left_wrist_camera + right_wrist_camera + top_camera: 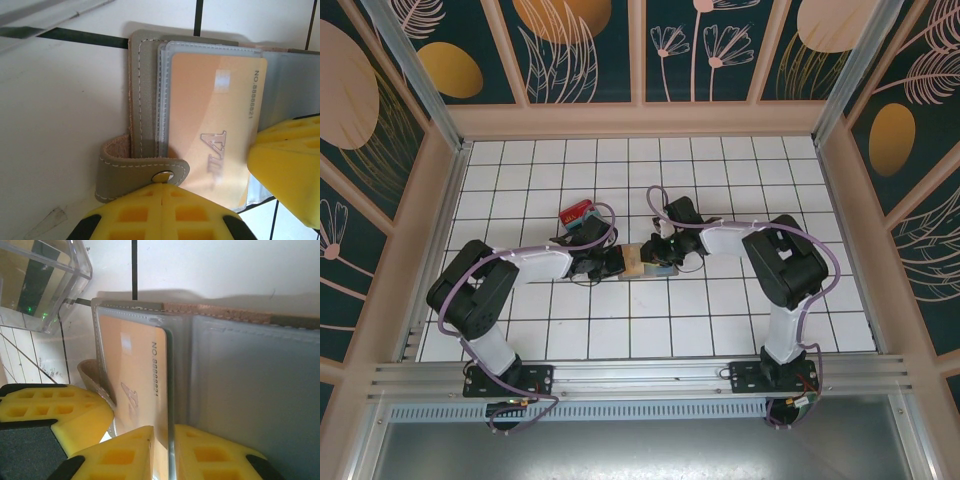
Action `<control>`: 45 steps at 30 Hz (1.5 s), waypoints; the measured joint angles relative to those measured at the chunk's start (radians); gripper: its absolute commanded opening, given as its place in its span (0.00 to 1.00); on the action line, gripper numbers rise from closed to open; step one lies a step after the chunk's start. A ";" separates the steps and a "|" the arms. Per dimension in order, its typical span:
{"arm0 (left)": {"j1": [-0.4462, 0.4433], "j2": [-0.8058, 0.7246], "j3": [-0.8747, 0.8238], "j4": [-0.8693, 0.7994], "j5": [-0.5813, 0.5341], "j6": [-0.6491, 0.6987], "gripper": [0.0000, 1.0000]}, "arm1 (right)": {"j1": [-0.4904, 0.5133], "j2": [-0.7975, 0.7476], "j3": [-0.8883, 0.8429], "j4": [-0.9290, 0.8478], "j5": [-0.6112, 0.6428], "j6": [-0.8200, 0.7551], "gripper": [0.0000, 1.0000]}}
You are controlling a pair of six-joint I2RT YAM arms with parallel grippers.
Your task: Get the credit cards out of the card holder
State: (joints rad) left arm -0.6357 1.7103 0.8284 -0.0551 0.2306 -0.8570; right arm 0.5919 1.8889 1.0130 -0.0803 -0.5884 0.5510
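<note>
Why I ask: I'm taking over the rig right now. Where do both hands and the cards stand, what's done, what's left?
Left hand: shut, tips at the snap tab of the card holder.
Right hand: closing on the clear sleeve holding the tan card.
Holder: open on the table, between the hands.
Done: red card and teal card lie in a clear plastic box, beyond the left arm.
To do: pull out the tan card; whether more cards sit inside, I can't tell.

Bright even light, blurred close-ups
</note>
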 measured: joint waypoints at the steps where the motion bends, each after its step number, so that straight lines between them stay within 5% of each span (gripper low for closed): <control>1: 0.000 0.000 0.000 0.000 0.000 0.000 0.03 | 0.000 0.001 0.001 0.000 0.000 -0.003 0.11; 4: 0.000 0.000 0.000 0.000 0.000 0.000 0.03 | 0.000 0.006 0.002 -0.002 0.000 -0.006 0.00; 24: 0.000 0.008 0.009 -0.005 -0.005 0.000 0.01 | -0.080 -0.037 -0.034 -0.033 -0.005 -0.030 0.00; 26: 0.000 0.010 0.012 -0.008 -0.005 0.001 0.01 | -0.080 -0.037 -0.039 -0.027 -0.008 -0.029 0.24; 28: 0.000 0.012 0.015 -0.008 -0.004 0.001 0.01 | -0.080 -0.037 -0.039 -0.018 -0.022 -0.027 0.33; 38: 0.000 0.013 0.016 -0.008 -0.004 0.000 0.01 | -0.068 -0.023 -0.036 0.010 -0.012 -0.013 0.00; 45: 0.000 0.013 0.016 -0.008 -0.005 0.001 0.01 | -0.090 -0.048 -0.068 0.014 -0.005 -0.019 0.00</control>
State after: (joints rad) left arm -0.6357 1.7233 0.8440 -0.0635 0.2256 -0.8562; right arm 0.5014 1.8404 0.9447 -0.0666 -0.5938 0.5323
